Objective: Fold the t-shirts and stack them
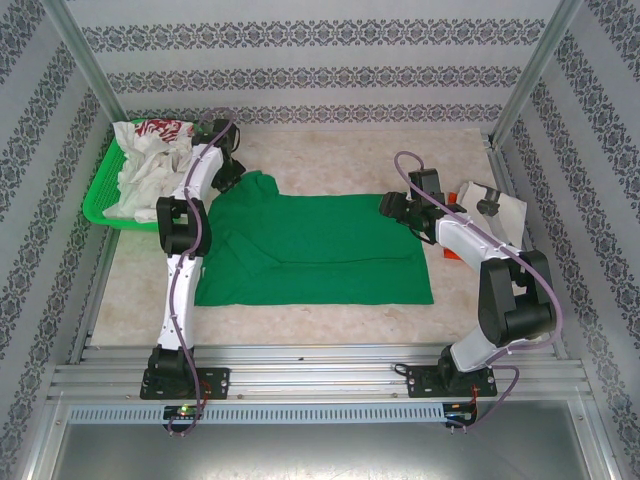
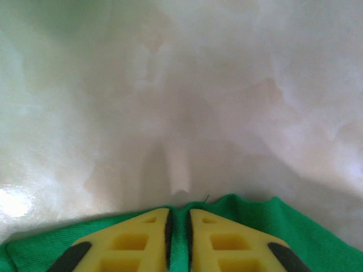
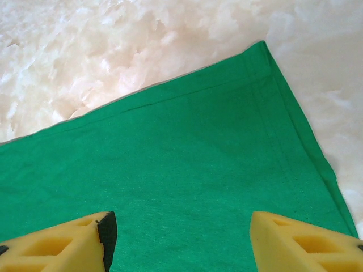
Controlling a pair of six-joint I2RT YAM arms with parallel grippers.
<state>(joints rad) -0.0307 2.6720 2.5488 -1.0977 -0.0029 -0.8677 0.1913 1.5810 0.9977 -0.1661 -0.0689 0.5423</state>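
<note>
A: While the green shirt [image 1: 320,250] lies spread on the table [image 1: 330,140], what have you got hold of?

B: My left gripper [image 2: 179,218] is pinched almost closed on its far left edge. My right gripper [image 3: 181,226] hangs wide apart above its far right corner, empty. White shirts [image 1: 150,165] lie heaped in the basket [image 1: 100,205], far left.

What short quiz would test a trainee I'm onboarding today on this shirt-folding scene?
1. True or false: the right gripper stands open over the green t-shirt.
2. What does the left gripper pinch? A) the green t-shirt's edge B) a white shirt C) nothing
3. Fill in: the crumpled white t-shirts at far left lie in the green ____.
Key: 1 true; 2 A; 3 basket.
</note>
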